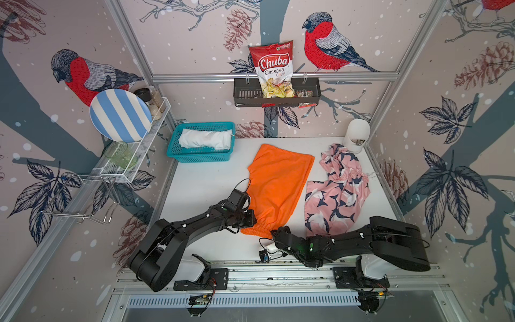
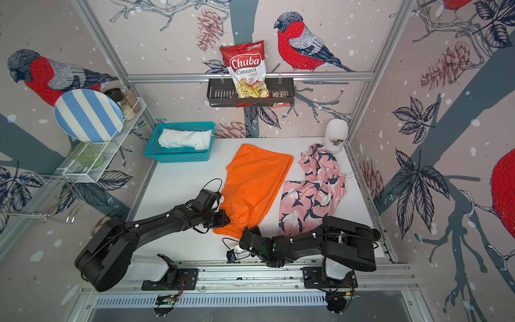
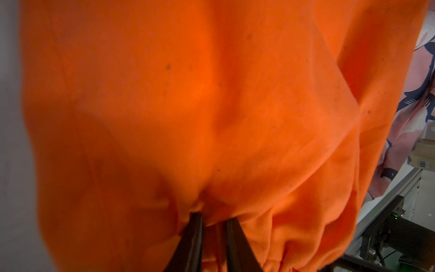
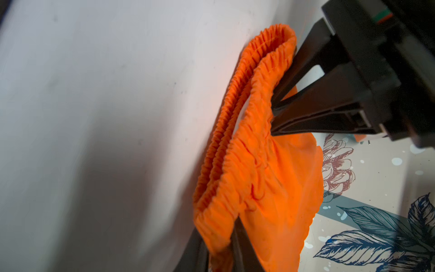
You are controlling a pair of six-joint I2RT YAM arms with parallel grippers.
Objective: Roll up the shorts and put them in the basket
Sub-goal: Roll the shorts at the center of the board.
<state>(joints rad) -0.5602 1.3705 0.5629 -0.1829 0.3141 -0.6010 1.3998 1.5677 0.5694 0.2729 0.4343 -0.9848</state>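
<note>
The orange shorts (image 1: 278,184) (image 2: 253,184) lie flat on the white table, with the gathered waistband toward the front. My left gripper (image 1: 252,220) (image 2: 227,218) (image 3: 213,217) is part open around the waistband's left end. My right gripper (image 1: 274,232) (image 2: 243,231) (image 4: 219,235) is closing on the right end, and the elastic (image 4: 235,141) bunches between the two. The pink patterned shorts (image 1: 334,195) (image 2: 312,195) (image 3: 412,106) lie crumpled to the right. The white shorts (image 1: 206,139) (image 2: 185,139) sit rolled in the teal basket (image 1: 200,160).
A white jar (image 1: 358,135) stands at the back right corner. A wire rack with a striped plate (image 1: 119,114) and a green glass hangs on the left wall. A black shelf holding a chips bag (image 1: 274,69) hangs on the back wall. The arms' metal rail (image 1: 278,274) runs along the front.
</note>
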